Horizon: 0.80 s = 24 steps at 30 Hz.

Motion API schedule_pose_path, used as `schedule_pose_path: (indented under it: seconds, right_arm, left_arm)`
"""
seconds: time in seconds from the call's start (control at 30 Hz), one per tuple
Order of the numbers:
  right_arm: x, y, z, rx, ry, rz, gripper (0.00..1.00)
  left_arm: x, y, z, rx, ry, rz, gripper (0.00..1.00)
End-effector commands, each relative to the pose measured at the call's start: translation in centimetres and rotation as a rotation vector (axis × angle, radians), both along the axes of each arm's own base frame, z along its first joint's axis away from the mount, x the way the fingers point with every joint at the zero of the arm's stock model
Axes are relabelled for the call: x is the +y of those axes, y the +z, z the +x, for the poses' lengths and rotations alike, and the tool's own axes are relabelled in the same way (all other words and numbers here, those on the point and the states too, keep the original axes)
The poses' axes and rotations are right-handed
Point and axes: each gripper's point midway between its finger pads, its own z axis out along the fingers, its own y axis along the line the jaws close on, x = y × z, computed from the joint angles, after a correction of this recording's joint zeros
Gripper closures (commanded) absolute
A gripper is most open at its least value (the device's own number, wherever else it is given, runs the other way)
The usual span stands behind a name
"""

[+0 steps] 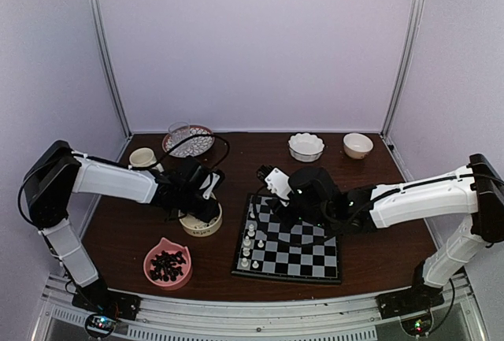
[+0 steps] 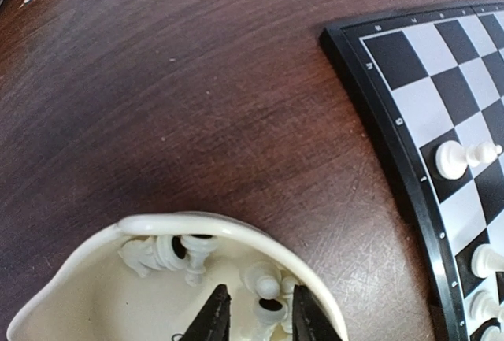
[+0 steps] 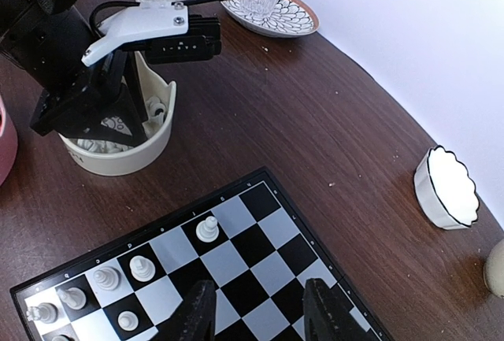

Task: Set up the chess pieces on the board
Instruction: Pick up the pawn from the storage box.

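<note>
The left claw point(image 2: 261, 302) sits inside the cream bowl point(image 2: 197, 227), jaws narrow around a chess piece point(image 2: 268, 311), grip unclear. Bare table point(image 2: 197, 81) lies ahead and the board point(image 2: 394, 57) edge is to its right.

The table point(image 2: 197, 81) is dark brown wood with fine grain lines and small scratches — it shines a little. The chess pieces point(image 2: 453, 158) look like smooth white plastic, the board point(image 2: 394, 53) is smooth and slightly shiny, and the cream bowl point(image 2: 213, 227) has a glossy rim.
</note>
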Motion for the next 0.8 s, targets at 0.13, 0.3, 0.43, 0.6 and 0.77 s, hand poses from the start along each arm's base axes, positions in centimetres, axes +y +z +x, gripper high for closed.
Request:
schedule_pose_path:
  seconds: [0.13,0.3,0.43,0.6,0.77]
  right_arm:
    - [-0.2,1.0,0.1,-0.012,-0.01,0.034,0.59]
    - [-0.2,0.8,0.1,-0.009,-0.006,0.031,0.59]
    - [-0.1,0.9,0.1,-0.01,-0.004,0.031,0.59]
    - [-0.1,0.8,0.1,-0.011,-0.003,0.03,0.59]
    - [-0.1,0.7,0.1,-0.011,-0.003,0.028,0.59]
  left_arm:
    - [-0.6,0.5,1.4,-0.029,-0.015,0.013,0.76]
    - [-0.9,0.5,1.8,-0.035,-0.022,0.023,0.77]
    - [-1.1,0.4,1.9,-0.033,-0.031,0.029,0.8]
    - [-1.1,0.5,2.1,-0.041,-0.034,0.032,0.86]
    - [-1.0,0.9,2.1,-0.047,-0.034,0.028,0.96]
